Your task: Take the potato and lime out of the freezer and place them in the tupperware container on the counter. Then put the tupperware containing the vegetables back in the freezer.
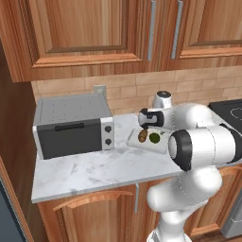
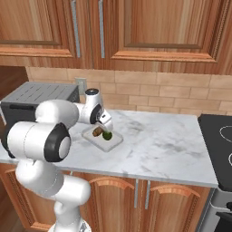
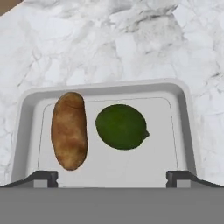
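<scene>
The tupperware container (image 3: 188,131) rests on the counter (image 1: 85,170) to the right of the toaster oven. Inside it the brown potato (image 3: 68,130) and the dark green lime (image 3: 121,127) lie side by side, a little apart. My gripper (image 3: 113,178) hangs just above the tray's near rim, open, its fingertips (image 3: 41,177) spread almost as wide as the tray and holding nothing. From the base, the potato (image 1: 142,136) and lime (image 1: 154,138) show under the hand (image 1: 150,126); the right base view has the potato (image 2: 96,132), lime (image 2: 107,134), tray (image 2: 117,141) and gripper (image 2: 105,125). A dark grey-blue sliver of the freezer (image 1: 4,212) shows at the lower left.
A grey toaster oven (image 1: 73,125) stands left of the tray, close to it. Wooden wall cabinets (image 1: 94,33) hang above. A black stove top (image 2: 219,136) borders the counter on the right. Bare marble (image 2: 158,145) stretches between tray and stove.
</scene>
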Motion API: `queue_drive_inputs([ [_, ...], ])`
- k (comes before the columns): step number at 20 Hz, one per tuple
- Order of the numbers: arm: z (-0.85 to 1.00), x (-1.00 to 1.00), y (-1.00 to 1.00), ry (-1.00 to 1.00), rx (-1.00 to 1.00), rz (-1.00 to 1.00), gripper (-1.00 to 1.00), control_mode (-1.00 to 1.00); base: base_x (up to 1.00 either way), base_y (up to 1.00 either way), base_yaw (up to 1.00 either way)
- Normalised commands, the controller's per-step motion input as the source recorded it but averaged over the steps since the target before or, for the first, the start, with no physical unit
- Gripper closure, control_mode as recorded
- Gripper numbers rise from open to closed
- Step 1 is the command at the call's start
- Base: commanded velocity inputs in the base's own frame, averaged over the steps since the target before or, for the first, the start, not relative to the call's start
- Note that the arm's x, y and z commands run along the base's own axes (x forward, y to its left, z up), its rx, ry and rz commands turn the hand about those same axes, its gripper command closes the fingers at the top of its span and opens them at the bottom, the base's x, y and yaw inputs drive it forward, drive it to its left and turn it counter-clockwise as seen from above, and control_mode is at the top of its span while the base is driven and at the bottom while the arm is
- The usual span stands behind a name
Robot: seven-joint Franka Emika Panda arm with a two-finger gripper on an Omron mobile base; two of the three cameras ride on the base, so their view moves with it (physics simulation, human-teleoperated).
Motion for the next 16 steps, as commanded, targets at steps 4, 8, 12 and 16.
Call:
queue_drive_inputs([
  [4,0.16,-0.66,-0.38,-0.02,0.0,0.0,-1.0,-1.0,0.0,0.0,0.0],
  [8,0.02,-0.43,-0.41,0.0,0.0,0.0,-1.0,-1.0,0.0,0.0,0.0],
  [12,0.0,-0.05,-0.23,0.0,0.0,0.0,-1.0,-1.0,0.0,0.0,0.0],
  [16,-0.01,-0.01,-0.16,0.0,0.0,0.0,-1.0,-1.0,0.0,0.0,0.0],
])
